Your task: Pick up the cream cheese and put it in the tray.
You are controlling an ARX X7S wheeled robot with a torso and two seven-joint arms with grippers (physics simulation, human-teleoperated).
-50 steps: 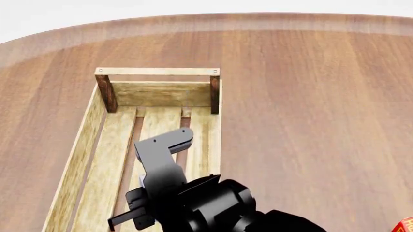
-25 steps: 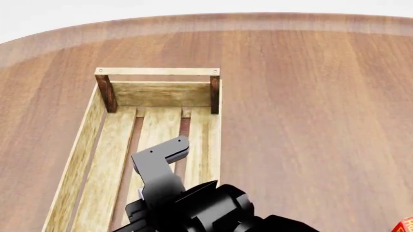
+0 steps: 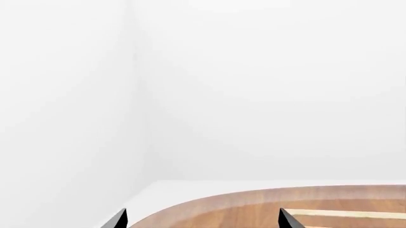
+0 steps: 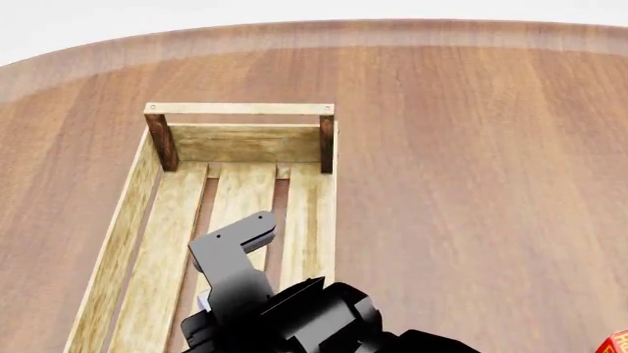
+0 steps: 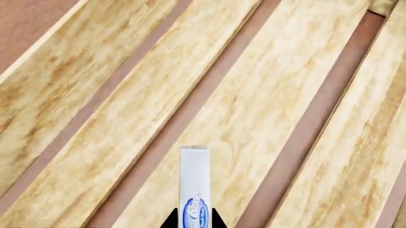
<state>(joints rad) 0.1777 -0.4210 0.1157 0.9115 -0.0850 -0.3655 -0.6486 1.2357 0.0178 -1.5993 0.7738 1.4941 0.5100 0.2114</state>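
Observation:
The cream cheese (image 5: pixel 193 185), a thin white box with a dark blue oval logo, stands edge-on between the fingertips of my right gripper (image 5: pixel 193 221), which is shut on it. It hangs over the light-wood slats of the tray (image 5: pixel 285 95). In the head view my right arm (image 4: pixel 284 316) reaches over the near half of the tray (image 4: pixel 240 109) and hides most of the box. My left gripper (image 3: pixel 201 221) is open with nothing between its tips. It faces a white wall, with a bit of the tray (image 3: pixel 343 213) beside it.
The round wooden table (image 4: pixel 471 184) spreads to the right of the tray and behind it. A red box corner (image 4: pixel 618 343) shows at the head view's lower right edge. The table's curved edge (image 3: pixel 209 199) shows in the left wrist view.
My right arm has drawn back toward the near end of the tray and slightly left, still holding the cream cheese. The tray has not moved.

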